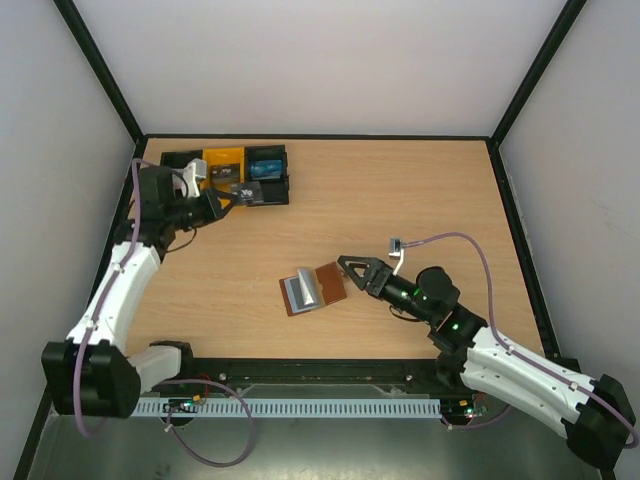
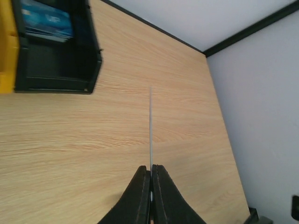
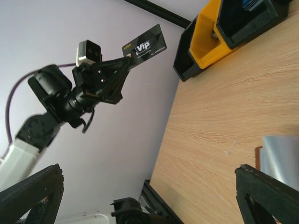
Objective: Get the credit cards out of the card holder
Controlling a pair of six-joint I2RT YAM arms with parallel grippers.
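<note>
While left end effector (image 2: 151, 173) pinches black card (image 3: 145, 46) by bins (image 3: 205, 44), right end effector (image 1: 344, 275) gapes beside card holder (image 1: 325, 285).

thin black plastic card (image 3: 145, 47): white VIP lettering | leather bifold wallet (image 1: 316, 288): brown, grey inside | 11 o'clock: yellow plastic bin (image 1: 225, 157), black plastic bin (image 1: 287, 178) | wooden table (image 1: 420, 200): pale grain

You've got the card holder (image 1: 312, 290) open on the table (image 1: 430, 190) near centre, R gripper (image 1: 345, 273) just right of it, bins (image 1: 225, 175) back-left w/ several cards (image 1: 266, 163) in the rightmost (others unreadable), and L gripper (image 1: 232, 201) just before them w/ another card (image 1: 251, 191) between its fingers.
</note>
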